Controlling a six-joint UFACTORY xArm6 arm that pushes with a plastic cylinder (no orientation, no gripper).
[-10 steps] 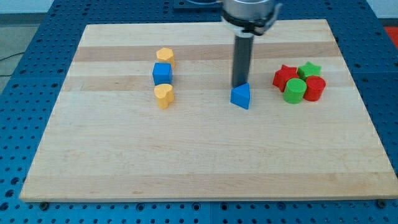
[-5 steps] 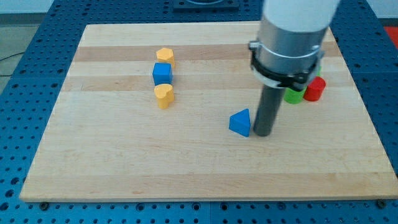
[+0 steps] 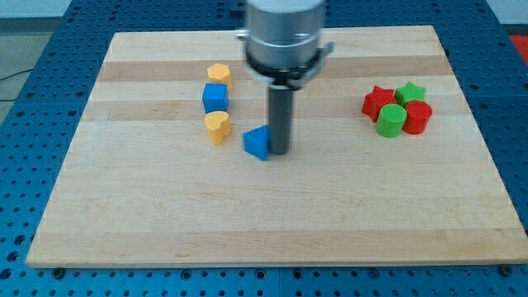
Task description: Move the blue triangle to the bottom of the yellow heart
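Blue triangle sits on the wooden board, a bit left of board centre. It's just to the view's right of the yellow heart and slightly lower, close but with a small gap of bare wood between them. So it's beside the heart's lower right, not directly under it.

My tip is down on the board, right against the triangle's right-hand side; looks like contact, no gap visible. Rod runs straight up from there into the grey arm body at the view's top. No jaws on this rig, just the bare rod, so nothing is gripped; the tip only presses on the block's side.

Left column, top to bottom: yellow hexagon-ish block, blue cube, then the yellow heart. All three are stacked in a tight line, touching or nearly so.

Right side of the board, well apart from the triangle: a tight cluster of four. Red star at upper left, green star at upper right, green cylinder at lower left, red cylinder at lower right. They're packed against each other.

Board lies on a blue perforated table, visible on all sides.
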